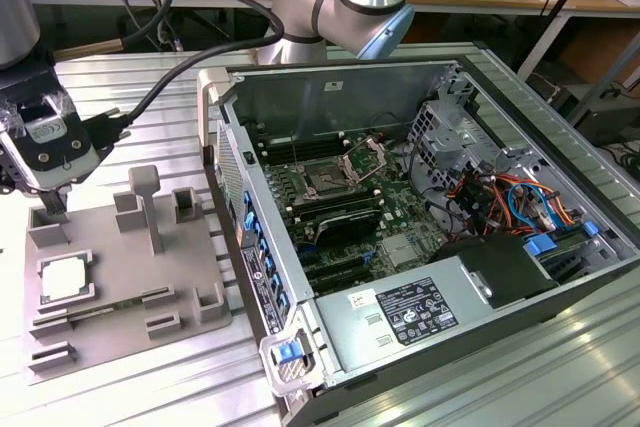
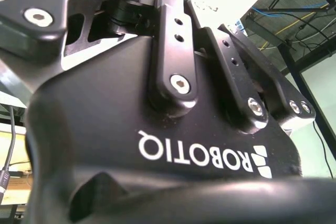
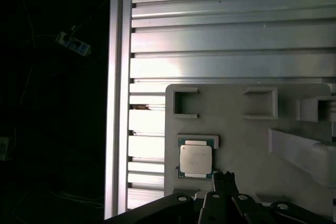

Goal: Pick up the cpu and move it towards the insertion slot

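One cpu, print unreadable, sits in the fixture near closed, empty fingers.

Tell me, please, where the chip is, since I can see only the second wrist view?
Observer: The chip lies flat in a square pocket of the grey holder plate; nothing grips it.
Operator: Where is the gripper?
Observer: The gripper hangs over that plate, close beside the chip's pocket.
Operator: And the socket?
Observer: The socket sits on the board inside the open computer case, to the exterior view's right of the plate.
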